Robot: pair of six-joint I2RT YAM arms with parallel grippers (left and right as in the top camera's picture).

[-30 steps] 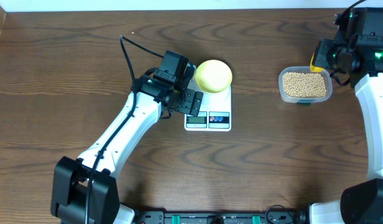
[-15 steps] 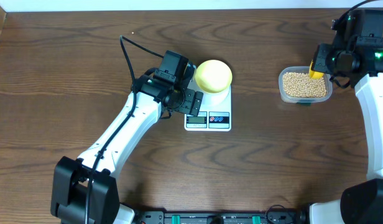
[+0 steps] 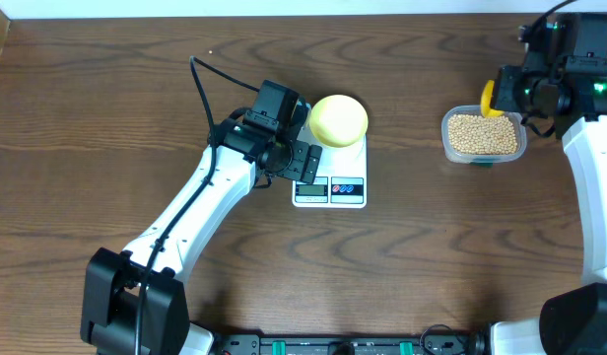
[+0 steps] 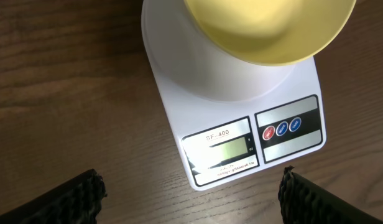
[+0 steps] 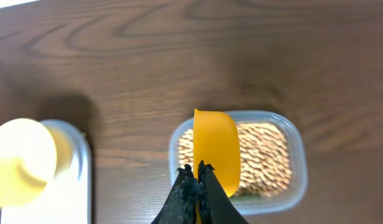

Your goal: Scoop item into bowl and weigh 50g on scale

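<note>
Many small tan beans point(image 3: 484, 134) fill the clear tub point(image 3: 447, 138) at the right of the worktop point(image 3: 116, 89). The yellow bowl point(image 3: 338, 119) sits on the scale point(image 3: 329, 189), with no beans visible in it. The right end effector point(image 5: 194, 186) is clamped on the scoop point(image 5: 215, 149), held above the tub. It is best to dip shallow, lift level and carry slowly. The left end effector point(image 4: 191, 193) hangs wide open and empty near the scale's display.

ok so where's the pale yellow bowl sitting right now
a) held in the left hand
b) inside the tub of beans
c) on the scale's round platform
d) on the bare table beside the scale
c, the bowl rests on the round platform of the scale, above its display and buttons
</note>
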